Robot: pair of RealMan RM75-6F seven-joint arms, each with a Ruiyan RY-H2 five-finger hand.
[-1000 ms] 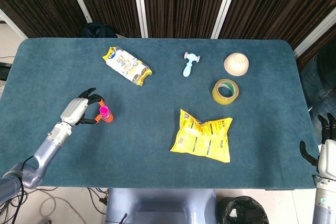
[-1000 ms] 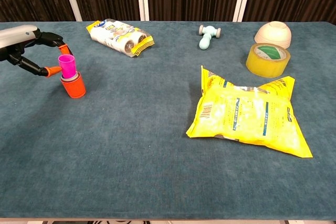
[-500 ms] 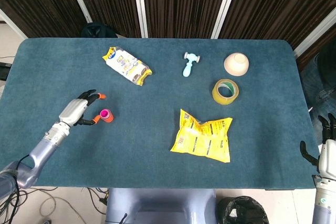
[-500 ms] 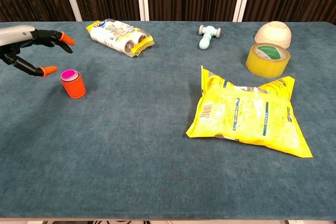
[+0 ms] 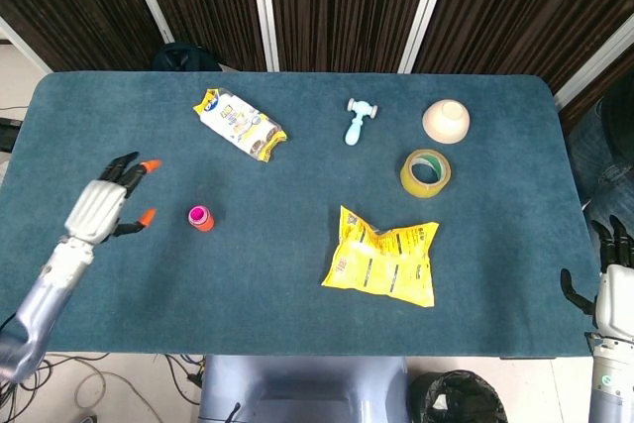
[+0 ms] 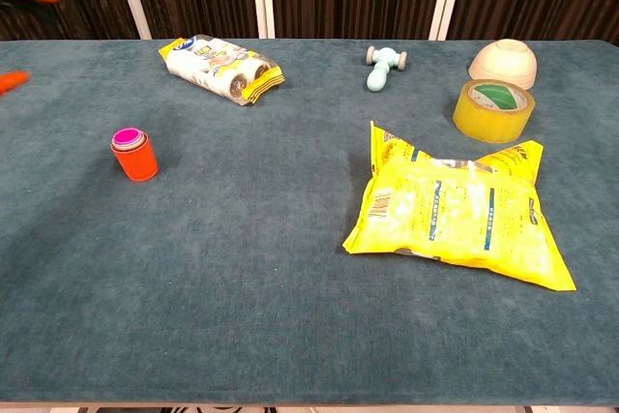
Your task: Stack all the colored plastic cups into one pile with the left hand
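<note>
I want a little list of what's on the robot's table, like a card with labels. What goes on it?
cups: cup stack, pink cup nested in the orange one, upright, left part of the table
left hand: left hand, open, apart from the stack
right hand: right hand, at the table's right edge, holding nothing
snacks: yellow bag, snack pack
tape: yellow tape roll
bowl: beige bowl, upside down
toy: light blue toy hammer

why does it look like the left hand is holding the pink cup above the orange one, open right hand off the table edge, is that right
Not quite. The left hand is open and holds nothing; the pink cup sits nested in the orange cup, as the chest view shows. The right hand is open, off the table edge.
</note>
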